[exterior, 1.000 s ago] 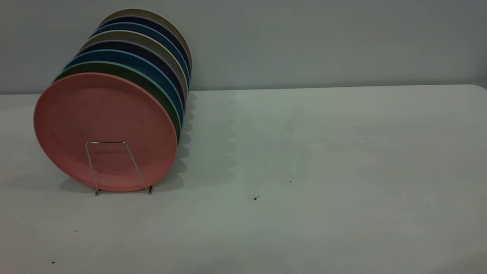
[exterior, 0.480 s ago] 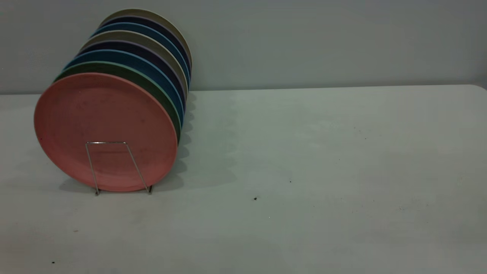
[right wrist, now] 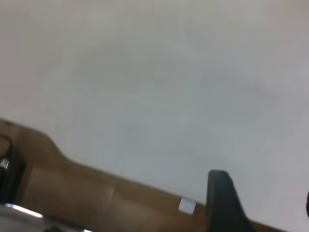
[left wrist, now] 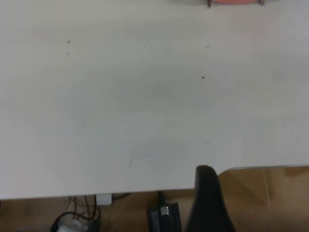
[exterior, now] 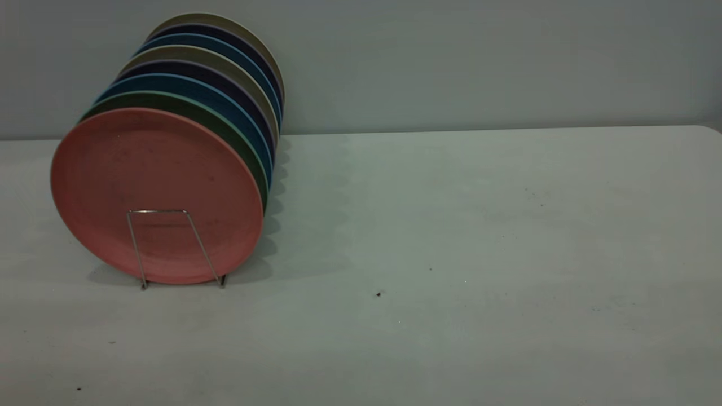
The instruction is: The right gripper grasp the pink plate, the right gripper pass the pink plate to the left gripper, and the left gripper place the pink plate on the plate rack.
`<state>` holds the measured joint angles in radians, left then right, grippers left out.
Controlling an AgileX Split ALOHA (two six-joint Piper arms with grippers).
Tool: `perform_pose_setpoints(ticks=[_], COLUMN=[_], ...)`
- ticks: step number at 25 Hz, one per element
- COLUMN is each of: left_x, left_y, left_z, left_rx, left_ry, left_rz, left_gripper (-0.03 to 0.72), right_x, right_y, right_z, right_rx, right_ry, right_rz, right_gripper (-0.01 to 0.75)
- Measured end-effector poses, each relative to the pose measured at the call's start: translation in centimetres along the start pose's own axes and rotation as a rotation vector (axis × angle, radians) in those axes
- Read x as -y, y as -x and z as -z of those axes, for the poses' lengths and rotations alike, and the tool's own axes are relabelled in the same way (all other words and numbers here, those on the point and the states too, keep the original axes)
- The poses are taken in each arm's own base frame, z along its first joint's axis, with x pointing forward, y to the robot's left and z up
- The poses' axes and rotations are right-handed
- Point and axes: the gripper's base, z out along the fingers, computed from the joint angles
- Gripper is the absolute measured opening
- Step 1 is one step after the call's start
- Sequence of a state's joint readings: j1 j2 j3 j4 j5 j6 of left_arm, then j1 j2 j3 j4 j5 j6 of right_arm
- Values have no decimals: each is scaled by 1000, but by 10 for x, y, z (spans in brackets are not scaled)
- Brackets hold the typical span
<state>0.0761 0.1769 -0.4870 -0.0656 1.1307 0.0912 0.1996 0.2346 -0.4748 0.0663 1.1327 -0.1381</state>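
The pink plate (exterior: pixel 156 194) stands upright at the front of the plate rack (exterior: pixel 163 212), behind its front wire loop, at the table's left. A sliver of the plate (left wrist: pixel 236 1) shows at the edge of the left wrist view. Neither gripper is in the exterior view. In the left wrist view my left gripper (left wrist: pixel 241 198) hangs over the table's near edge, far from the plate; one black finger (left wrist: pixel 207 193) shows with a wide gap beside it. In the right wrist view my right gripper (right wrist: pixel 263 198) is open and empty over the table's edge.
Behind the pink plate, several more plates stand in the rack: a green one (exterior: pixel 237 138), blue ones (exterior: pixel 248 121) and beige ones (exterior: pixel 265 56). The white table (exterior: pixel 451 225) stretches to the right. Cables and floor (left wrist: pixel 77 217) show below the table's edge.
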Motion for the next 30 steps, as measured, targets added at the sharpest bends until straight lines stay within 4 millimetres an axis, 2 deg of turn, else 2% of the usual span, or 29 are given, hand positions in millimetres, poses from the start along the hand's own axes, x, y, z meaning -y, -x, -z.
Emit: perform_pose_setpoints(ticks=[20,30], left_x=[1,2], left_y=[0,-14], left_z=[0,17], left_rx=[0,154], left_ry=[-31,-24], left_rz=[-22,-29], left_gripper=[561,561], right_x=[0,-5], right_y=[-2,-24], right_z=[2,25], right_rx=[21,238], right_ry=[-6,-111], right_rz=[2,-50], right_gripper=[425,425])
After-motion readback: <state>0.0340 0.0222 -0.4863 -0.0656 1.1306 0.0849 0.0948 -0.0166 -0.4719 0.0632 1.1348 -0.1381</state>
